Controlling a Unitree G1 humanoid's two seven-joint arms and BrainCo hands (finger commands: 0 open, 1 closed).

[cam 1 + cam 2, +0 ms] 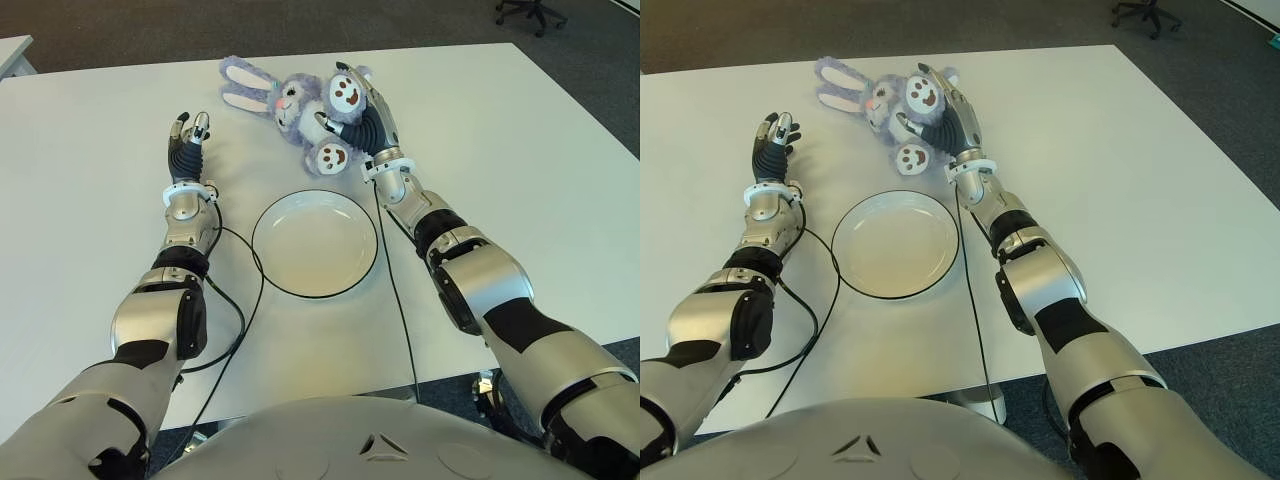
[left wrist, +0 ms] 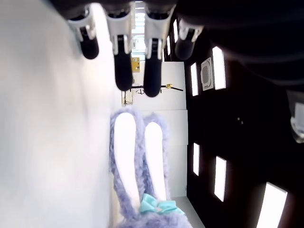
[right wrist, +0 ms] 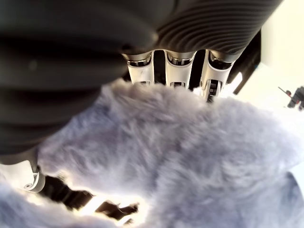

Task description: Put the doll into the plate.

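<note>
The doll (image 1: 300, 105), a purple plush rabbit, is lying on the table (image 1: 520, 150) just beyond the far rim of the plate (image 1: 314, 243), its long ears pointing toward the robot's left. The right hand (image 1: 362, 112) is sitting over the doll's body between its two feet; in the right wrist view the fingers (image 3: 178, 71) are reaching across the fur, though whether they are gripping it, and how firmly, cannot be told. The doll is not looking lifted off the table yet.

The left hand (image 1: 187, 140) is showing to the left of the plate with its fingers (image 2: 122, 66) stretched out straight, holding nothing.

The fur is soft and loose, so a shallow hold could be catching only fluff, and the doll could be slipping free on the lift. The trailing ears and legs could also be ending up draped over the plate's rim.
</note>
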